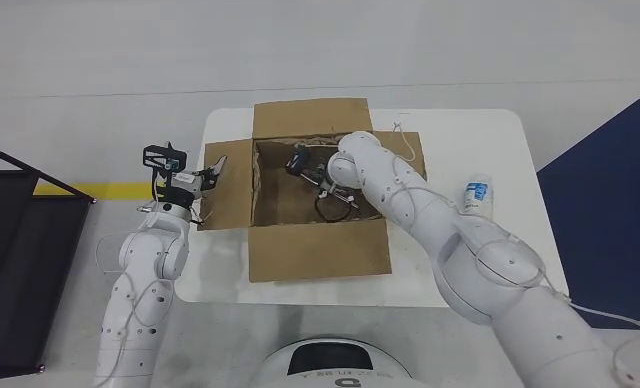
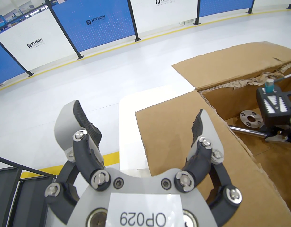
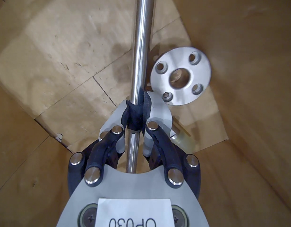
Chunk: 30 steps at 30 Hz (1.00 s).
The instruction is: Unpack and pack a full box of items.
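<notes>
You are looking at an open cardboard box (image 1: pixel 318 250) sitting at the middle of the white tabletop (image 1: pixel 470 138), with its four flaps lying folded outward. The right hand (image 3: pixel 136 105) is sitting low inside the box, near its middle, and its two fingers are pinching a polished steel rod (image 3: pixel 143 36) partway along its length. The rod is running out ahead of the hand over the box floor. A round steel flange (image 3: pixel 180 79), with a centre bore and four bolt holes, is lying on the box floor just beside the rod. Whether the two are touching cannot be told. Crumpled brown packing paper (image 2: pixel 254 79) is lining the inside of the far wall near its rim. The left hand (image 2: pixel 138 124) is hovering over the left flap of the box, outside the cavity, with its fingers spread wide and gripping nothing. A small white bottle (image 1: pixel 476 195) with a blue label is resting on the tabletop to the right of the box, near the right flap but apart from it.
</notes>
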Each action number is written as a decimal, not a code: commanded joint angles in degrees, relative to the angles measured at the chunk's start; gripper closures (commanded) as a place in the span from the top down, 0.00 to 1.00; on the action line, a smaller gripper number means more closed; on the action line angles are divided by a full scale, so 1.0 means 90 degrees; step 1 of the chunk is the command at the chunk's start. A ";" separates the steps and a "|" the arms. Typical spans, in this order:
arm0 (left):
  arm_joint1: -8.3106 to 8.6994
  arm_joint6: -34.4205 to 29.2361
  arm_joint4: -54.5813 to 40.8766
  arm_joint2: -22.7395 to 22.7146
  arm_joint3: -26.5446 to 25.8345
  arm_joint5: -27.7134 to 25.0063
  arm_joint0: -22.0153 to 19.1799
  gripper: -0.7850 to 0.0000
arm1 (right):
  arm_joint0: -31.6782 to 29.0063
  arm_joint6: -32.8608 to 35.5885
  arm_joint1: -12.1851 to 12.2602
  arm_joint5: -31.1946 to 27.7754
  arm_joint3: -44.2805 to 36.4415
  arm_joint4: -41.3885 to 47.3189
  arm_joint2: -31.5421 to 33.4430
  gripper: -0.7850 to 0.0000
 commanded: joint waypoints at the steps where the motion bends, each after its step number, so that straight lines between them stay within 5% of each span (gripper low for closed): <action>1: 0.0000 0.0000 0.0000 0.0000 0.0000 0.0000 0.0000 1.00 | 0.0024 0.0009 0.0042 -0.0062 -0.0140 0.0010 0.0075 0.00; 8: 0.0000 0.0000 0.0000 0.0000 0.0000 0.0000 0.0000 1.00 | -0.0160 0.0210 0.0436 -0.0115 -0.1240 -0.0211 0.0451 0.00; 15: 0.0000 0.0000 0.0000 0.0000 0.0000 0.0000 0.0000 1.00 | -0.0944 0.0556 0.1205 -0.0001 -0.3548 -0.0655 0.1419 0.00; 24: 0.0000 0.0000 0.0000 0.0000 0.0000 0.0000 0.0000 1.00 | -0.3468 -0.0397 0.2245 -0.0552 -0.7830 -0.1115 0.4135 0.00; 30: 0.0000 0.0000 0.0000 0.0000 0.0000 0.0000 0.0000 1.00 | -0.5144 -0.1390 0.2577 -0.0622 -0.9347 -0.1164 0.6138 0.00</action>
